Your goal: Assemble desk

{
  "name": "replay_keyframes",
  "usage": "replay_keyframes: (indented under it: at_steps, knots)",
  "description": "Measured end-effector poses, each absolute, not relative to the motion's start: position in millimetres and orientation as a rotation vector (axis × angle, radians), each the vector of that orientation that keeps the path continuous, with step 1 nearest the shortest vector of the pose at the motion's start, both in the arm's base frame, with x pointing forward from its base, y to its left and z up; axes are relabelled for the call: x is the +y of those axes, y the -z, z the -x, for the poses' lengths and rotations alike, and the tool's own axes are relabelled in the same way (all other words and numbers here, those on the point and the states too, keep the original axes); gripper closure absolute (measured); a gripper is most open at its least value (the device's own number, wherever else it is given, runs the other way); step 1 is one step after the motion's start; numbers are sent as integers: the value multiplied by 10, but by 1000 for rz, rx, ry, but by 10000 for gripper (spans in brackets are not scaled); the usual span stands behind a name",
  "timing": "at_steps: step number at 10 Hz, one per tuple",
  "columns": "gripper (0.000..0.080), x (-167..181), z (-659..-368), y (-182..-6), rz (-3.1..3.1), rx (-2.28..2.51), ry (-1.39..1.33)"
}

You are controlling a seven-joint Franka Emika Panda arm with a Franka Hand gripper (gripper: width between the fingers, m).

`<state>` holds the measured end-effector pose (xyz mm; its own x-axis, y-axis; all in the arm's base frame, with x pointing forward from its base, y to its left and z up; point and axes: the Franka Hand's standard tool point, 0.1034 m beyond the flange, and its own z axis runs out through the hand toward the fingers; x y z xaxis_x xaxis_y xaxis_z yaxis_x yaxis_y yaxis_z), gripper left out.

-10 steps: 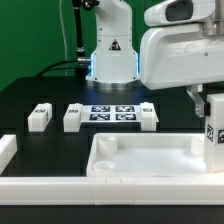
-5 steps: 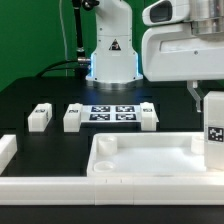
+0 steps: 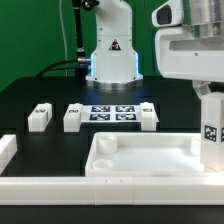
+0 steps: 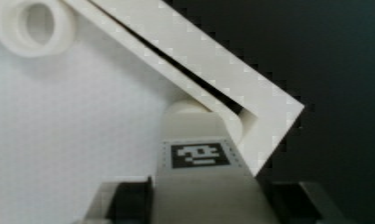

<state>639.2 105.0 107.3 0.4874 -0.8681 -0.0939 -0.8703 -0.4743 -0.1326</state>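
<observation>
The desk top is a large white tray with a raised rim, lying near the front of the black table. My gripper is shut on a white square leg with a tag and holds it upright over the tray's corner at the exterior view's right. In the wrist view the held leg sits between my dark fingers, by the tray's angled rim. Three more legs lie on the table behind the tray.
The marker board lies between the loose legs in front of the robot base. Long low white rails edge the table at the front and at the exterior view's left.
My gripper has turned with the leg, keeping it over the tray's right corner. The other parts have not moved.
</observation>
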Motion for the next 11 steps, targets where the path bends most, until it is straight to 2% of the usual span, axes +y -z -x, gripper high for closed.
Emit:
replay_keyframes:
  at_steps: [4, 7, 8, 9, 10, 11]
  knots:
    - [504, 1334, -6466, -1052, 1903, 2169, 36]
    - [504, 1335, -6471, -1049, 1814, 2215, 29]
    - [346, 1338, -6469, -1048, 1850, 2185, 34]
    - [223, 1337, -6470, -1048, 1865, 2172, 38]
    - [223, 1314, -6475, -1051, 2071, 1984, 80]
    - [163, 1284, -6467, -1040, 2294, 1736, 127]
